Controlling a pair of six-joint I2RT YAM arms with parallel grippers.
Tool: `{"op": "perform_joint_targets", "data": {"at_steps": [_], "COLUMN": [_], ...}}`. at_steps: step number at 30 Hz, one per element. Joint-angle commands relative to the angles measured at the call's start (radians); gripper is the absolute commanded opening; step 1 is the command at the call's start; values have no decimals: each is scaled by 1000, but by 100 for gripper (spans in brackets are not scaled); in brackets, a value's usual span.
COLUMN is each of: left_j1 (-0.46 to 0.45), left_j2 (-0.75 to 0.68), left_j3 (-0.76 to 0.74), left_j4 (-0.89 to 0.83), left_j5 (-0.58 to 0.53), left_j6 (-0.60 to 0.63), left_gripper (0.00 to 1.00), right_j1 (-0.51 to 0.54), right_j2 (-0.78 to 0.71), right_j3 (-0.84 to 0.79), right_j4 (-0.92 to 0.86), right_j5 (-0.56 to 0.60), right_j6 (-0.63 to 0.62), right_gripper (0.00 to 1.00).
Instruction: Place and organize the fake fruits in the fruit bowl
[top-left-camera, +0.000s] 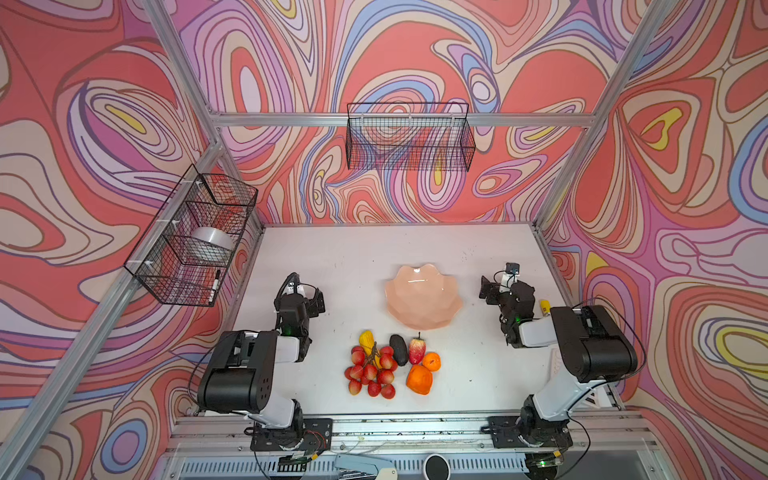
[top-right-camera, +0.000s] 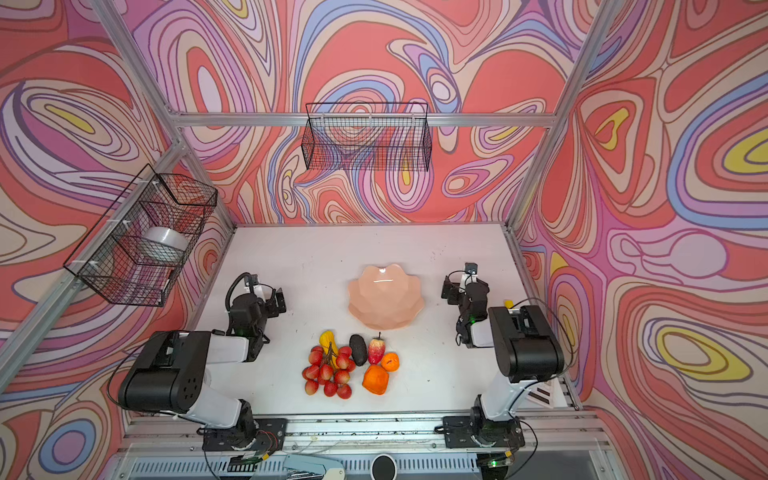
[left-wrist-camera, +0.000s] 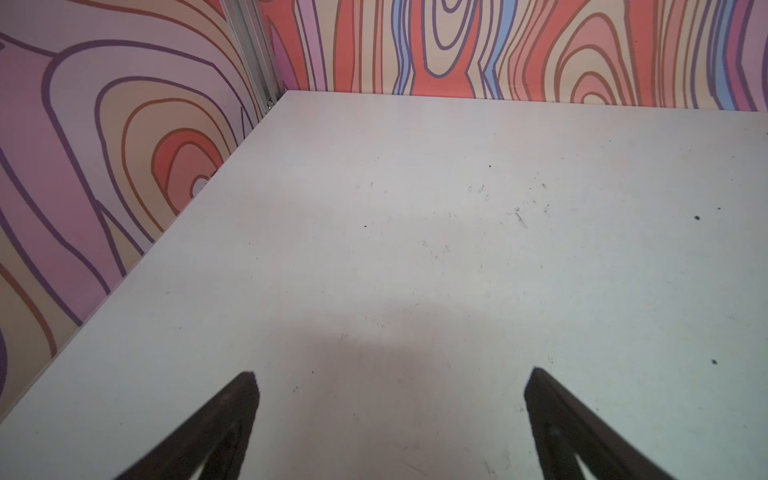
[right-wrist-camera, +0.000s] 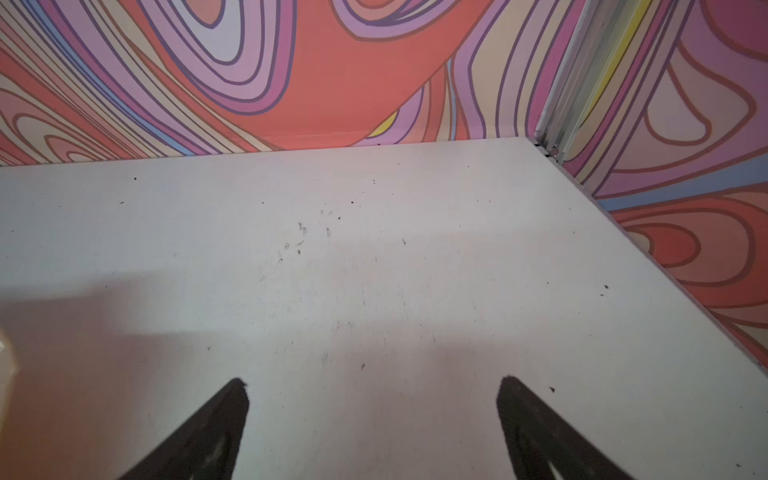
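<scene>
Both top views look steeply down from high above the near edge, taking in the whole bench, both arms and three walls; they share almost everything. Each wrist camera rides low behind its tool, close over the bench: the left tool faces the far left corner, the right tool the far right.

Tallied: one fruit bowl, one berry bunch, two orange fruits, one yellow oblong, one red-and-yellow pear-like fruit, one avocado, two wire baskets.
</scene>
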Motion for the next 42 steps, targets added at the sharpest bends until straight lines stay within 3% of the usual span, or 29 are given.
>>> {"op": "perform_joint_targets", "data": {"at_steps": [1, 17, 33, 39, 42], "left_j1": [-3, -1, 1, 0, -20], "left_j2": [6, 6, -57, -34, -72], "left_j3": [8, 11, -11, -35, -78], "left_j4": [29, 23, 0, 70, 130], "left_j5": [-3, 7, -28, -51, -59], "left_j6": [6, 5, -15, -19, 8], "left_gripper": [100, 100, 99, 97, 95], "right_j1": [-7, -12, -11, -11, -2], "right_j2": [0, 0, -109, -60, -143], "right_j3": [12, 13, 13, -2, -2], "right_j4": [-4, -9, -101, -24, -99], "right_j5": [-6, -15, 127, 137, 164], "right_j6": [-4, 1, 49, 50, 45], "right_gripper": [98, 99, 98, 98, 97]}}
